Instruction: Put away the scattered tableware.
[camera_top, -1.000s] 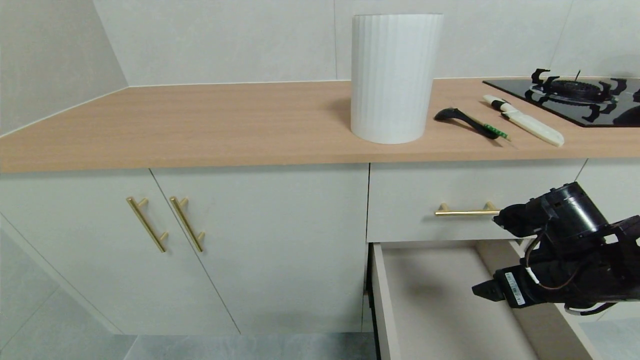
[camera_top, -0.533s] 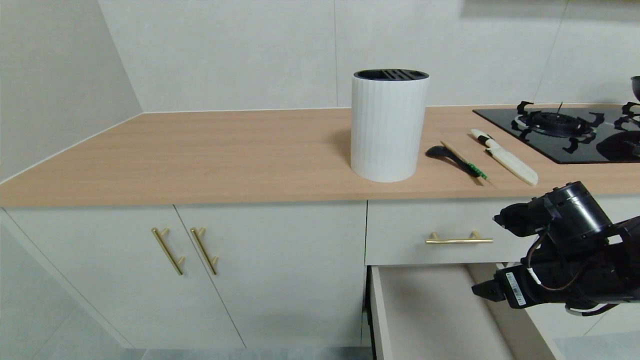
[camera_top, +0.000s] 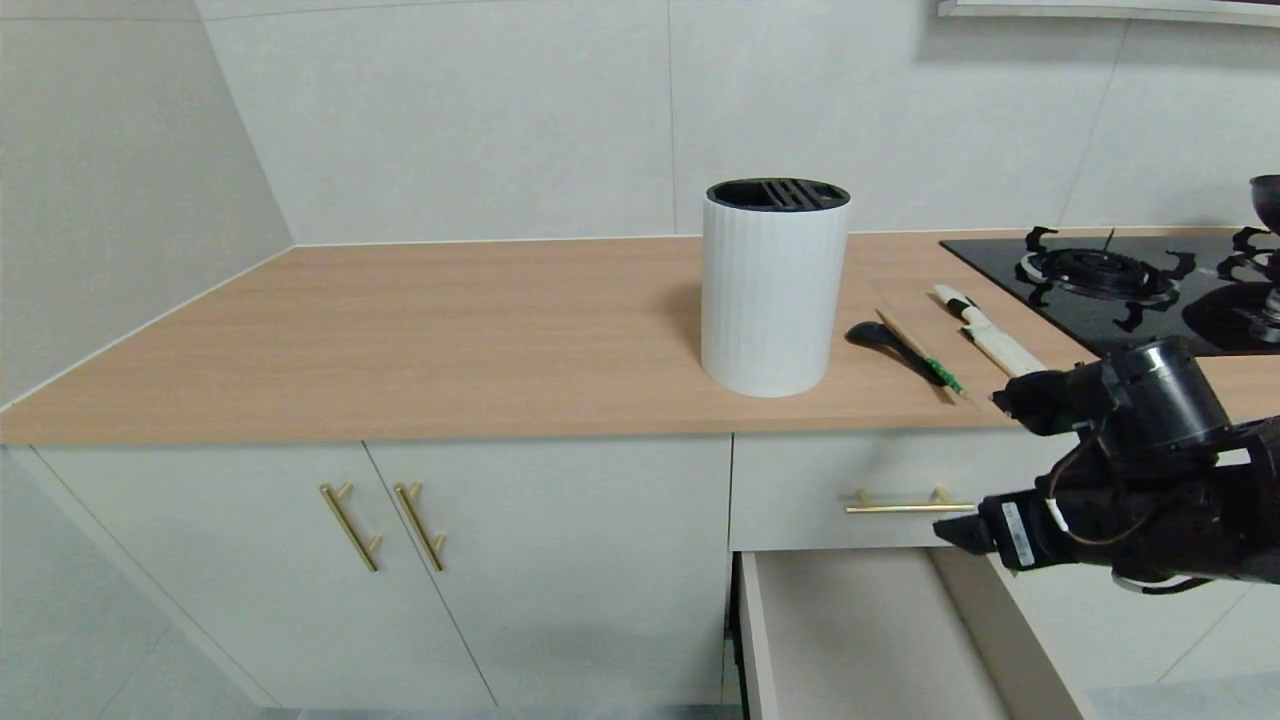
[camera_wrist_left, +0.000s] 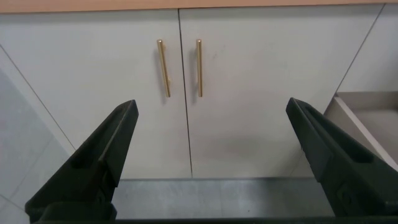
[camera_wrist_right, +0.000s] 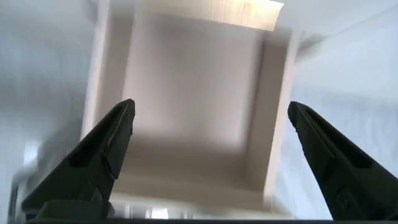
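Up went the view, and the right gripper (camera_top: 968, 466) is still below the counter (camera_top: 450, 340) top. Spoon (camera_top: 898, 349) and knife (camera_top: 985, 336) lie on it by the holder (camera_top: 772, 300), slanting toward that gripper, which is nearer. It is wide open, holding nothing. Left gripper (camera_wrist_left: 211, 165), open and bare too, faces the cupboard doors (camera_wrist_left: 186, 124).

I see a black gas hob (camera_top: 1110, 275) set into the right end of the wooden desk (camera_top: 450, 340). Beneath the desk, two pale cabinet doors (camera_top: 560, 560) carry gold bar handles (camera_top: 350, 527) side by side.
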